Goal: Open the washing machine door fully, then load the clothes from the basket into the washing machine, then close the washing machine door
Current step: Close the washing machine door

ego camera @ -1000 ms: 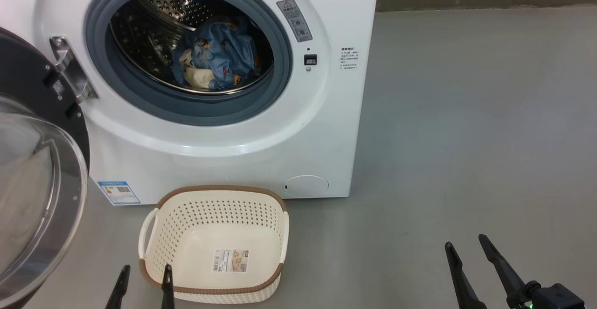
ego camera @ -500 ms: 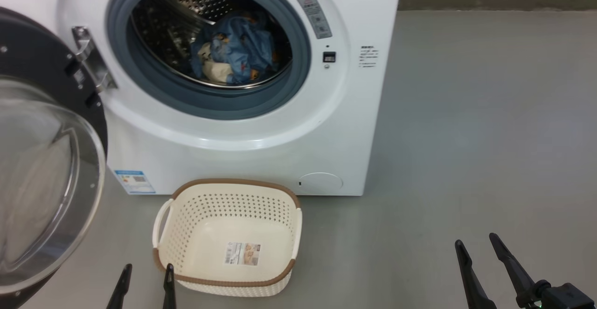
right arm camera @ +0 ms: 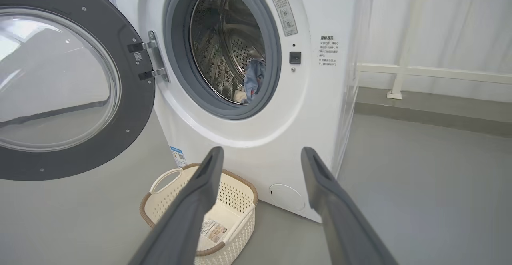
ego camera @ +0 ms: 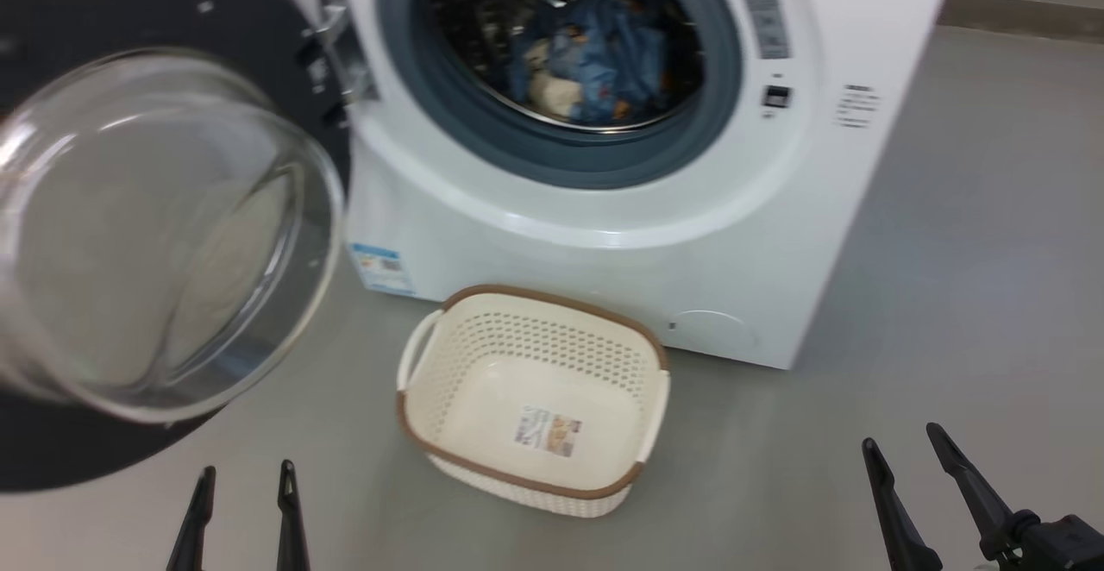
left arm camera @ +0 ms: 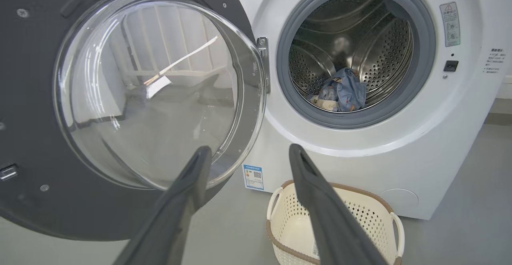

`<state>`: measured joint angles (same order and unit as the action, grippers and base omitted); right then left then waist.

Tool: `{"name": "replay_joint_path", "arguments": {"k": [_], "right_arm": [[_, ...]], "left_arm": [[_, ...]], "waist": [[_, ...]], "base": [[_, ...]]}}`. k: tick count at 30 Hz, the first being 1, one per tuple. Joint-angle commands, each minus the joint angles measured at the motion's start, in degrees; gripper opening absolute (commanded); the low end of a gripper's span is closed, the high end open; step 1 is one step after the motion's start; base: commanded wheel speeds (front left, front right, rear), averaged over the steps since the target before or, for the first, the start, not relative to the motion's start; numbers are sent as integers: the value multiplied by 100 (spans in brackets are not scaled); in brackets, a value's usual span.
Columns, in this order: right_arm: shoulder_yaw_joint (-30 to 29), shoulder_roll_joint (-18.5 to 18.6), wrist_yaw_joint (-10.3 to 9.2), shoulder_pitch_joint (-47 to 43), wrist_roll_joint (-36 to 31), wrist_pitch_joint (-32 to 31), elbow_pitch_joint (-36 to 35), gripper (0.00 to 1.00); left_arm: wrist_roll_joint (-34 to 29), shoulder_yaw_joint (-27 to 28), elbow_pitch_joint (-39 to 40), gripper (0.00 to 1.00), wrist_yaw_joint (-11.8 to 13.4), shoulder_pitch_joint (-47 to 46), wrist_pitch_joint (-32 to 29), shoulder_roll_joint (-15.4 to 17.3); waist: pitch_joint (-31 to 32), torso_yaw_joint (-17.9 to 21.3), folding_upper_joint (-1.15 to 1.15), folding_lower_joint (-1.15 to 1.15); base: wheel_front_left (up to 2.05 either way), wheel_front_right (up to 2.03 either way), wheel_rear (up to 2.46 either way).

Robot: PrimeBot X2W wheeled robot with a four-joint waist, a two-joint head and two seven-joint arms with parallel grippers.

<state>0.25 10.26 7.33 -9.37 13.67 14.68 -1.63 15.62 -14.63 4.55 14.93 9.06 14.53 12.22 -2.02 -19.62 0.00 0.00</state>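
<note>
Washing machine door (ego camera: 164, 235) stands swung wide open, hung on its hinge (ego camera: 341, 45) at the left of the opening, glass porthole bulging toward me. Washing machine (ego camera: 604, 243) sits front-on to me, grey gasket (ego camera: 552, 157) ringing the drum mouth. Clothes (ego camera: 604, 71): blue printed bundle w/ a cream piece, lying low in the steel drum, behind the gasket. Basket (ego camera: 535, 299) on the grey floor (ego camera: 949, 252), just in front of the machine and below the opening, betw. the blue energy sticker (ego camera: 379, 267) and the round flap (ego camera: 711, 329); its bottom shows plainly w/ the label sticker (ego camera: 548, 430) on it. My left gripper (ego camera: 246, 467): low at bottom left of head view, beneath the door's lower edge and to the left of the basket, fingers spread as wide as they go, gripping nothing. Left wrist view has one tip in front of the porthole's lower rim and the other over the basket, touching neither. My right gripper (ego camera: 901, 435): bottom right of head view, likewise spread full, nothing betw. the fingers, over floor, well apart from basket and machine.
</note>
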Motion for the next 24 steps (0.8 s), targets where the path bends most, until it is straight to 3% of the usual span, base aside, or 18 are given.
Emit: {"name": "replay_joint_path", "arguments": {"k": [1,7,24], "right_arm": [[136,128,16,202,-48,4,-155,100],[378,222,16,405,-25,-66,-173,100],[1120,521,16,1117,255,-58,294,100]], "left_arm": [[-75,238,170,100,-5,-210,46,15],[-125,447,237,100,-31,-149,47,-166],[-429,1069,639,100,-218,308,47,-660]], "waist": [[-141,-719,0,0],[-289,-1106,0,0],[-354,-1180,0,0]], "base": [[0,0,0],[0,0,0],[0,0,0]]}}
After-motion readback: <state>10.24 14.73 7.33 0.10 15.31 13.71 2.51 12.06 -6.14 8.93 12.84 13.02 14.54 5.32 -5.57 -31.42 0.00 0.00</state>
